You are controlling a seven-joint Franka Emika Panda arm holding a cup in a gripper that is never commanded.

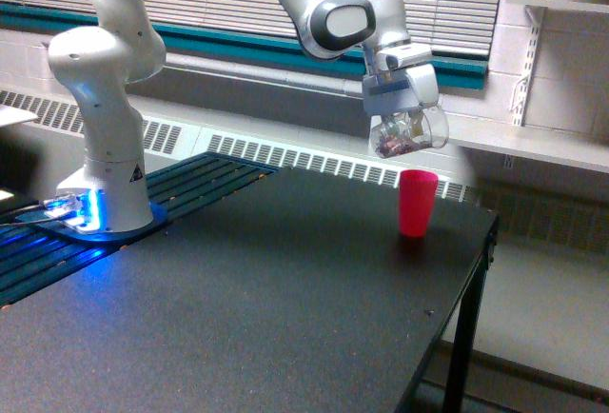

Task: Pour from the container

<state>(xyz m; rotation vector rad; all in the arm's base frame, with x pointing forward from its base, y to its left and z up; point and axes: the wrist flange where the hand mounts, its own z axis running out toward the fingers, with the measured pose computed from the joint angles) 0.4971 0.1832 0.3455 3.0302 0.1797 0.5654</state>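
I hold pincer (pixel 404 113) clenched on container (pixel 409 134), tilted just above pink cup (pixel 417 202) on surface (pixel 285 289), lining up pour.

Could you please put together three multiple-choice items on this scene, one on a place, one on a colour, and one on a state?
1. Where is the clear container relative to the pink cup?
A. Standing on the table beside it
B. In the air just above it, a little toward the exterior view's left
C. Inside it

2. What colour is the cup standing on the table?
A. Pink
B. Green
C. White

3. What is the state of the gripper?
A. Open and carrying nothing
B. Resting on the table
C. Shut on the container, which is tilted

Answers:
1. B, as the container hangs clear of the tabletop, over the cup's rim.
2. A, as the lone cup near the table's far edge is plainly pink.
3. C, as the container sits in the gripper, with brownish bits gathered at its lower side.
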